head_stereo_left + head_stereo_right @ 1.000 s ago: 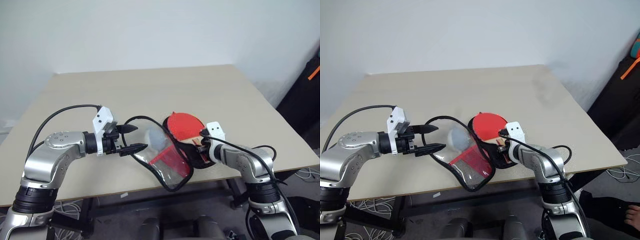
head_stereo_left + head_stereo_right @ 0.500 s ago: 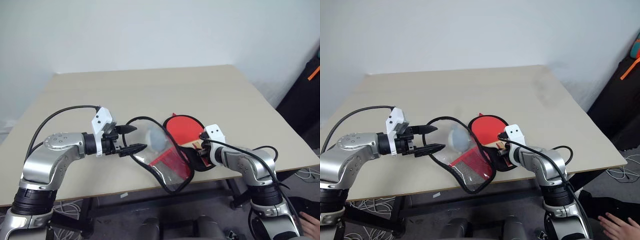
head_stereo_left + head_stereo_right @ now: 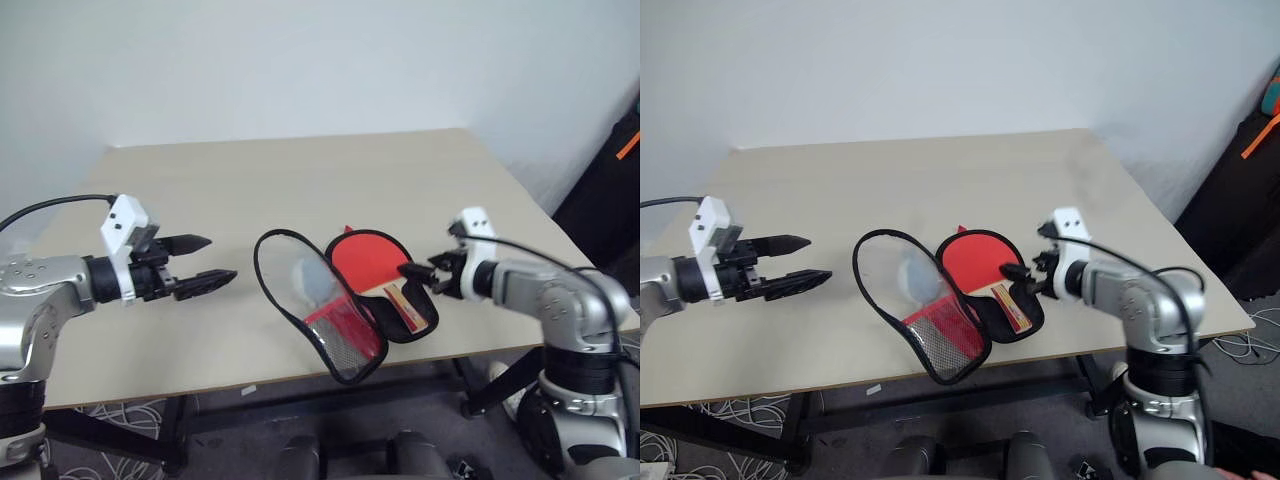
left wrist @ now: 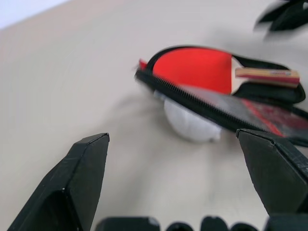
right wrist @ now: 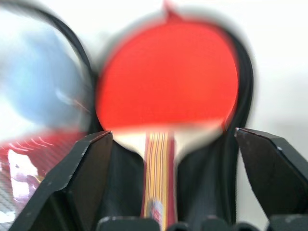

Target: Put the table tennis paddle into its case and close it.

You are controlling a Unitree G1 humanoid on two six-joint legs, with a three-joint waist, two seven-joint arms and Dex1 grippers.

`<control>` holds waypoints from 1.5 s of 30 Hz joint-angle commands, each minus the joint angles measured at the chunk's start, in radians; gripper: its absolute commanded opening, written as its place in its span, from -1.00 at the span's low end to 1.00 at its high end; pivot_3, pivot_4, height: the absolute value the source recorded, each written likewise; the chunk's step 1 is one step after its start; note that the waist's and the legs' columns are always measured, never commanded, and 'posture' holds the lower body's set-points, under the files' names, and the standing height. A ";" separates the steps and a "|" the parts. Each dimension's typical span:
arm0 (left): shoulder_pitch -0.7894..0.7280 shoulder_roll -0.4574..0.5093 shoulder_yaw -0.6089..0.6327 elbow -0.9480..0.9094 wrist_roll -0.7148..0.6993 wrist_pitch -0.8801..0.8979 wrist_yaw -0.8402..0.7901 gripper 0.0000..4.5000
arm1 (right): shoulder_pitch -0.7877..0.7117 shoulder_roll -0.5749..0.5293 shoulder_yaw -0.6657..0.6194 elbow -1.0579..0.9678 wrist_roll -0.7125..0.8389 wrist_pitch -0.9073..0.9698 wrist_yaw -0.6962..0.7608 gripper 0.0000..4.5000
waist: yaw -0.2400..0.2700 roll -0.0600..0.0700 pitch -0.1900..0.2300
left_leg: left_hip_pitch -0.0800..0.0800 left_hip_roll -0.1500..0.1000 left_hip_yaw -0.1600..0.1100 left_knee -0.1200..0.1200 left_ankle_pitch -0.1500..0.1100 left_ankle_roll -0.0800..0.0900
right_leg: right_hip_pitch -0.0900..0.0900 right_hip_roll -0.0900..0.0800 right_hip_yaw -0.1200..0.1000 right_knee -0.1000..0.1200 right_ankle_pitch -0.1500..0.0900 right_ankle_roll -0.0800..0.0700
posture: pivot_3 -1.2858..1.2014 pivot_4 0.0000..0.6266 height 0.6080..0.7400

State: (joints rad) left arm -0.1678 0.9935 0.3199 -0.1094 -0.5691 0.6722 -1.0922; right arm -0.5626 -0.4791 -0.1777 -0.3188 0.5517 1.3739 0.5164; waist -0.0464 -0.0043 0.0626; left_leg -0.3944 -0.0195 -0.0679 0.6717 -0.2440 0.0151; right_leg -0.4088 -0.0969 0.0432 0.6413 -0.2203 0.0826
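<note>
I have the bench (image 3: 300,170) under everything, and I'll place things by the case (image 3: 330,300), which lies open near the bench's front edge, its clear-and-mesh flap (image 3: 335,335) spread toward my left arm and its black back half lying flat beside it. The table tennis paddle (image 3: 370,262) rests on that black half, red blade toward the far end of the case, striped handle pointing toward the front edge and slightly toward my right, so its long axis runs with the case's. A pale rounded lump (image 3: 312,280) sits under the clear flap; I cannot tell what it is. My right gripper (image 3: 425,272) hangs just beside the paddle's handle side, jaws released and holding nothing; it is clearly the nearer arm. My left gripper (image 3: 200,262) is well apart from the case on the flap side, jaws spread and empty, pointing toward it. I judge the paddle is in, and folding the flap over it is what's left
</note>
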 commanded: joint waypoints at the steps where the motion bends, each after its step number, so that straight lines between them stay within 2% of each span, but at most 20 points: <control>1: 0.027 0.013 0.031 0.013 -0.001 -0.022 -0.022 0.45 | -0.047 -0.106 -0.043 0.014 0.033 -0.085 0.090 1.00 | 0.000 -0.001 0.000 | 0.000 0.000 0.000 0.000 0.000 0.000 | 0.000 -0.001 0.000 0.000 0.000 0.000 | 0.03 -1.00 0.36; 4: 0.035 -0.054 -0.049 0.007 0.029 -0.032 0.025 0.03 | -0.096 -0.189 -0.027 0.101 -0.001 -0.175 0.132 1.00 | 0.000 -0.001 0.000 | 0.000 0.000 0.001 0.000 0.000 0.000 | 0.000 -0.001 -0.001 0.000 0.000 0.000 | 0.03 -1.00 0.36; 10: -0.007 -0.189 -0.135 -0.089 -0.008 0.018 0.099 -0.89 | -0.119 -0.200 -0.020 0.149 -0.012 -0.215 0.112 1.00 | 0.001 -0.002 -0.001 | -0.001 0.000 0.002 0.000 0.000 0.000 | -0.001 -0.001 0.000 0.000 0.001 -0.001 | 0.03 -1.00 0.36; 11: -0.022 -0.204 -0.144 -0.096 -0.013 0.030 0.107 -0.99 | -0.109 -0.200 -0.022 0.137 -0.006 -0.213 0.112 1.00 | 0.001 -0.002 -0.001 | -0.001 0.000 0.001 0.000 0.000 0.000 | 0.000 -0.002 0.000 0.000 0.002 -0.003 | 0.03 -1.00 0.36; 15: -0.126 -0.263 -0.210 -0.091 -0.022 0.060 0.128 -0.99 | -0.077 -0.183 -0.028 0.096 0.009 -0.188 0.086 1.00 | 0.006 -0.003 -0.001 | -0.001 -0.002 0.001 0.002 0.000 0.000 | 0.001 -0.003 -0.001 0.000 0.001 -0.001 | 0.03 -1.00 0.36; 19: -0.316 -0.416 -0.308 -0.063 -0.029 0.085 0.170 -0.99 | -0.065 -0.185 -0.011 0.134 0.004 -0.220 0.094 1.00 | 0.021 -0.003 -0.001 | -0.001 -0.002 0.001 0.003 0.000 0.000 | 0.002 -0.003 -0.001 0.000 0.001 0.000 | 0.03 -1.00 0.36; 24: -0.485 -0.582 -0.436 0.043 0.056 0.052 0.217 -0.99 | -0.110 -0.190 0.020 0.187 -0.007 -0.243 0.103 1.00 | 0.026 -0.003 -0.001 | -0.001 -0.004 0.001 0.005 0.000 0.001 | 0.003 -0.003 0.000 0.000 0.001 0.001 | 0.03 -1.00 0.36; 27: -0.483 -0.621 -0.473 0.045 0.071 0.063 0.240 -0.99 | -0.119 -0.236 0.020 0.199 -0.011 -0.267 0.134 1.00 | 0.021 -0.002 -0.001 | -0.001 -0.003 0.002 0.003 0.001 0.001 | 0.002 -0.003 0.001 0.000 0.002 -0.001 | 0.03 -1.00 0.36; 33: -0.332 -0.574 -0.484 -0.076 0.037 0.130 0.237 -0.99 | -0.055 -0.367 -0.006 0.121 0.021 -0.372 0.280 1.00 | 0.024 -0.001 -0.001 | -0.001 -0.003 0.002 0.002 0.000 0.001 | 0.001 -0.003 0.001 0.000 0.000 0.001 | 0.03 -1.00 0.36; 37: -0.257 -0.550 -0.466 -0.125 0.002 0.190 0.249 -0.59 | -0.028 -0.399 0.008 0.094 0.030 -0.388 0.322 1.00 | 0.024 -0.002 -0.001 | -0.001 -0.003 0.002 0.003 0.000 0.001 | 0.003 -0.003 0.001 0.000 0.000 0.001 | 0.03 -1.00 0.36; 42: -0.187 -0.543 -0.474 -0.180 -0.039 0.257 0.257 0.20 | -0.034 -0.377 0.047 0.125 0.009 -0.413 0.328 1.00 | 0.026 -0.002 -0.001 | -0.001 -0.003 0.002 0.004 0.000 0.001 | 0.003 -0.003 0.000 0.000 0.000 0.001 | 0.03 -1.00 0.36; 45: -0.142 -0.578 -0.482 -0.192 -0.041 0.289 0.316 0.65 | -0.052 -0.336 0.075 0.125 0.017 -0.413 0.316 1.00 | 0.025 -0.002 -0.001 | -0.001 -0.003 0.002 0.003 0.000 0.001 | 0.002 -0.004 0.001 0.000 0.000 0.001 | 0.03 -1.00 0.36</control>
State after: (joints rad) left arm -0.3134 0.4305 -0.1708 -0.2659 -0.5902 0.9433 -0.8052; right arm -0.5785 -0.8280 -0.1006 -0.1832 0.5622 0.9802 0.8366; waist -0.0210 -0.0064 0.0618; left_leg -0.3951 -0.0224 -0.0662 0.6751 -0.2435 0.0164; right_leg -0.4067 -0.1005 0.0437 0.6412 -0.2200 0.0832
